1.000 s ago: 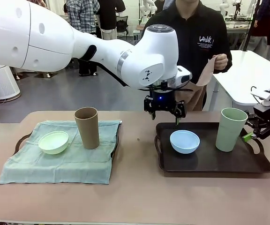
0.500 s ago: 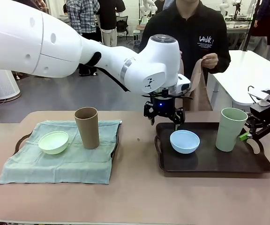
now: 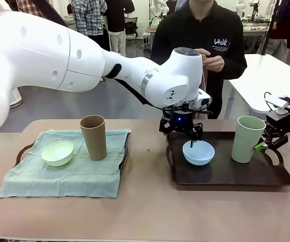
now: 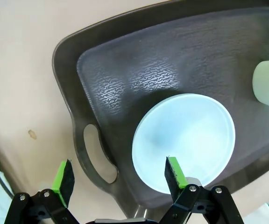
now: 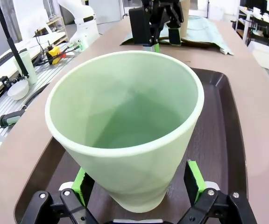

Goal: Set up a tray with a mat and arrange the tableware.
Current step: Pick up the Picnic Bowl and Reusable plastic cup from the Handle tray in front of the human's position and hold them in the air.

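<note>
1. Your left gripper is spread wide and holds nothing. It hangs just above the light blue round matte bowl, which sits in the left half of the dark brown textured tray with cut-out handles.
2. In the left wrist view, one green pad is over the inside of the bowl near its rim. The other pad is out over the beige tabletop, beyond the tray's handle. Closing from there would probably catch the tray wall. Shift toward the bowl so the outer finger drops between the bowl and the wall, then pinch the rim only.
3. Your right gripper is also released. Its pads flank the base of the tall pale green handleless cup, which stands upright at the right end of the same tray. I cannot tell whether the pads touch it. Close slowly and squarely: the cup tapers, so a tilted squeeze may tip it.
4. The person across the table holds a tan cloth in both hands, likely the mat for this tray. Lift the bowl and cup straight up and leave the tray floor free.
5. For placement, copy the other tray's green cloth mat, where a pale green round bowl and a tan-brown tall cup stand side by side.
</note>
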You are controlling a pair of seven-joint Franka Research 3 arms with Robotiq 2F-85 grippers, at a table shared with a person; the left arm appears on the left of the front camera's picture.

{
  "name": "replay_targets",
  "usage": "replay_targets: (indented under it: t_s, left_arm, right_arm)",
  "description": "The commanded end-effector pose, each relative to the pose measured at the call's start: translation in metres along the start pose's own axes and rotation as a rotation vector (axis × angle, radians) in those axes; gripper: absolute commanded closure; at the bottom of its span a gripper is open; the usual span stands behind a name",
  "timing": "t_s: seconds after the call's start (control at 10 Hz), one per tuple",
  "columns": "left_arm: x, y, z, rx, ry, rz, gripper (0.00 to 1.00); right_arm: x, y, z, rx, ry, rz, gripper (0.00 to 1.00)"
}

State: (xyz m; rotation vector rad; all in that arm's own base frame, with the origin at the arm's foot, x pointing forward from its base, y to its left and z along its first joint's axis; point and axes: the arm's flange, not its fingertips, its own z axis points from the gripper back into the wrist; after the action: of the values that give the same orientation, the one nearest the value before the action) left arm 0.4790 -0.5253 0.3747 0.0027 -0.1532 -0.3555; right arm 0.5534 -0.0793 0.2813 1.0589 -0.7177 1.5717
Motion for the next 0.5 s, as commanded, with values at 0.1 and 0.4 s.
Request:
replay_targets:
  t_s: [0.1,0.4]
  left_arm:
    - [0.012,-0.002,-0.007,0.018,0.028,0.045,0.00]
    - [0.014,0.003,-0.014,0.000,0.040,0.061,0.00]
  right_arm:
    - [-0.004,-0.005,-0.015,0.026,-0.012,0.017,0.00]
    - [-0.004,-0.003,-0.029,0.056,-0.003,0.016,0.00]
